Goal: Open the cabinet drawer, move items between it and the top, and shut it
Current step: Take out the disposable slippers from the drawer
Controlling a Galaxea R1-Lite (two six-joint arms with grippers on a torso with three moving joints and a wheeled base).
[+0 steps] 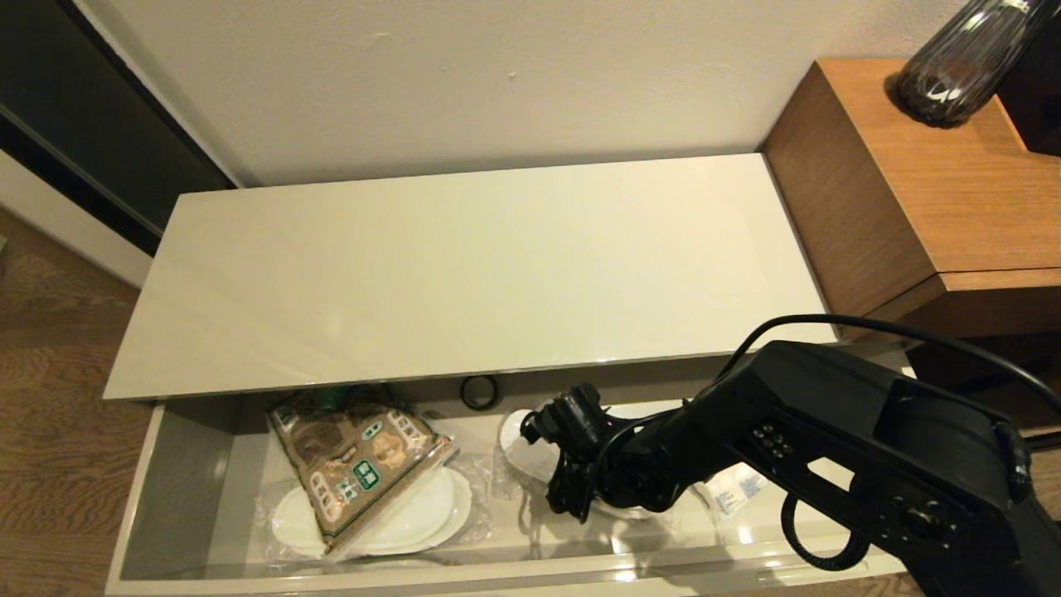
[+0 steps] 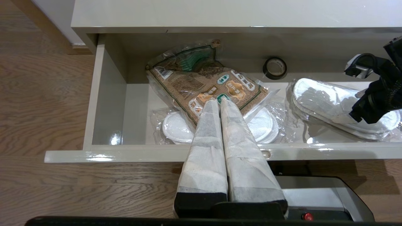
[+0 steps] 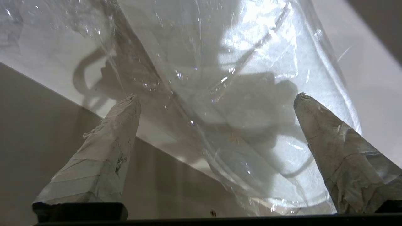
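Note:
The cabinet drawer [image 1: 199,464] stands pulled out under the bare cream top [image 1: 481,265]. Inside it a brown-and-green snack bag [image 1: 356,456] lies tilted over one wrapped pair of slippers [image 1: 414,514]. A black tape roll [image 1: 481,391] stands at the back wall. My right gripper [image 1: 568,497] reaches down into the drawer and is open, its fingers straddling a second wrapped pair of slippers [image 3: 251,62]. A tissue pack [image 1: 733,489] shows partly under that arm. My left gripper [image 2: 219,101] is shut and empty, held in front of the drawer's front rim [image 2: 125,152], out of the head view.
A taller brown wooden side table [image 1: 928,182] with a dark ribbed vase [image 1: 953,66] stands right of the cabinet. Wood floor [image 1: 58,398] lies to the left, and the wall runs behind the top.

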